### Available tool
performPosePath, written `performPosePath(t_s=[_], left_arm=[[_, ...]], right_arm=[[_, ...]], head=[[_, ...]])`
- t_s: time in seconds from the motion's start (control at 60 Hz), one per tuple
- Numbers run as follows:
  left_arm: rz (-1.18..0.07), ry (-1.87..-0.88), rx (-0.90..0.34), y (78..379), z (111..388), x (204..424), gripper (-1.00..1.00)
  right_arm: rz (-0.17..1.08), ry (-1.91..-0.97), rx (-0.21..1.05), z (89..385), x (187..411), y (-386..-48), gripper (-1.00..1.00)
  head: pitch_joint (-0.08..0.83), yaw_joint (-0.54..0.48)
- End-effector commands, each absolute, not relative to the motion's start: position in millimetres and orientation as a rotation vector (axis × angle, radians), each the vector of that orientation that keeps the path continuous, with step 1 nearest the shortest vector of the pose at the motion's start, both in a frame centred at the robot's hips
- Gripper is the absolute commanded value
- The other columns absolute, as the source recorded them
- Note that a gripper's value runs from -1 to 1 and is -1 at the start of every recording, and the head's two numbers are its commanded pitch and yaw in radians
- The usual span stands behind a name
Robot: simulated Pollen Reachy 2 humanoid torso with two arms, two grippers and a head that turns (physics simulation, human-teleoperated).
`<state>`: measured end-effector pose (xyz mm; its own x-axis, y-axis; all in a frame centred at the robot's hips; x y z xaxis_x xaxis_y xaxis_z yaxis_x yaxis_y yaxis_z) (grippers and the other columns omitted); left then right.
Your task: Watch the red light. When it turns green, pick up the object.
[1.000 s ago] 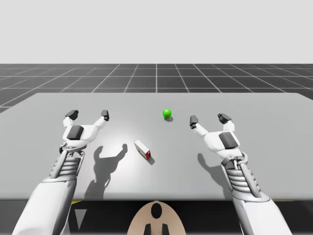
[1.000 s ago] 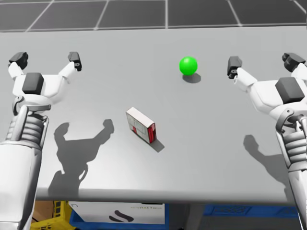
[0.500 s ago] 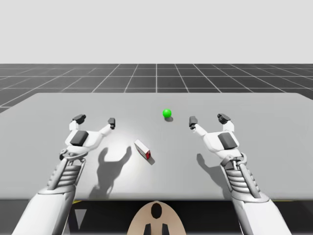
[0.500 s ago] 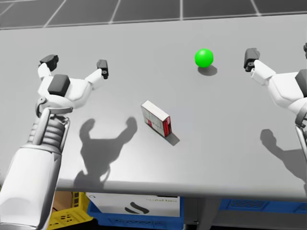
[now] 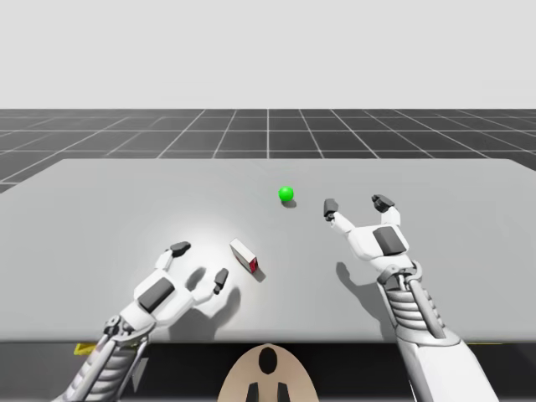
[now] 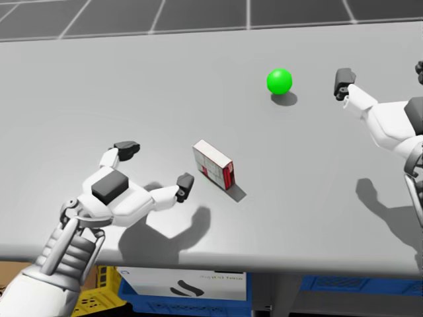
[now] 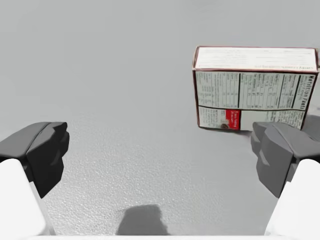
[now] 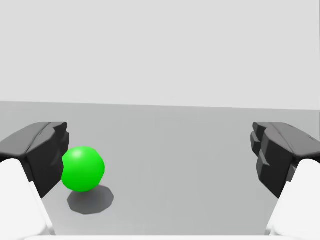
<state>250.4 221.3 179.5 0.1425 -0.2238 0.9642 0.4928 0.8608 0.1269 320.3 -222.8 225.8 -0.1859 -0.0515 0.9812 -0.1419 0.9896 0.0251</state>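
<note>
A: The left gripper (image 6: 156,165) hung low over the flat grey table (image 6: 132,79), fingers spread wide and nothing between them.

B: And the prize was right there. The small white cardboard box with a red end (image 6: 213,165) stood on a narrow side near the table's middle, skewed to the front edge, just beside that gripper's nearer fingertip.

A: Beside it, not inside it. From the wrist, the box sat ahead of one finger rather than in the gap.

B: The signal was no excuse either. The round green light (image 6: 279,80) glowed well beyond the box, so the pick was on.

A: The right gripper (image 5: 356,204) was out of this one: splayed open, empty, near the light and well apart from the box.

B: Where could it have gone wrong?

A: A straight push forward, I reckoned. That finger would have met the box's end and shoved or spun it along the smooth top.

B: And closing right there would have pinched only air.

A: It needed a sideways shift, so the fingers straddled the box's length.
</note>
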Motion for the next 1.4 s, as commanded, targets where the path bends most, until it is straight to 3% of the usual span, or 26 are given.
performPosePath(t_s=[0.017,0.15,0.867,1.2,1.25,1.267,1.283,1.4], left_arm=[[-0.581,-1.234,-0.397,206,167,239,-1.0],[-0.565,-1.205,-0.465,191,162,244,-1.0],[-0.424,-1.165,-0.478,132,149,295,-1.0],[-0.399,-1.169,-0.478,114,147,299,-1.0],[-0.398,-1.17,-0.484,114,146,297,-0.78],[-0.397,-1.17,-0.485,114,145,297,-0.35],[-0.399,-1.162,-0.504,115,145,295,0.91],[-0.41,-1.162,-0.522,115,145,293,1.0]], right_arm=[[0.068,-1.756,0.156,225,320,-220,-1.0],[0.066,-1.758,0.157,226,320,-221,-1.0],[0.06,-1.765,0.161,229,319,-223,-1.0],[0.056,-1.768,0.165,230,318,-224,-1.0],[0.056,-1.768,0.166,230,318,-224,-1.0],[0.056,-1.768,0.166,230,318,-224,-1.0],[0.056,-1.769,0.166,231,318,-224,-1.0],[0.057,-1.768,0.164,231,318,-224,-1.0]], head=[[0.69,0.12],[0.688,0.12],[0.692,0.12],[0.69,0.11],[0.689,0.11],[0.689,0.11],[0.688,0.11],[0.679,0.11]])
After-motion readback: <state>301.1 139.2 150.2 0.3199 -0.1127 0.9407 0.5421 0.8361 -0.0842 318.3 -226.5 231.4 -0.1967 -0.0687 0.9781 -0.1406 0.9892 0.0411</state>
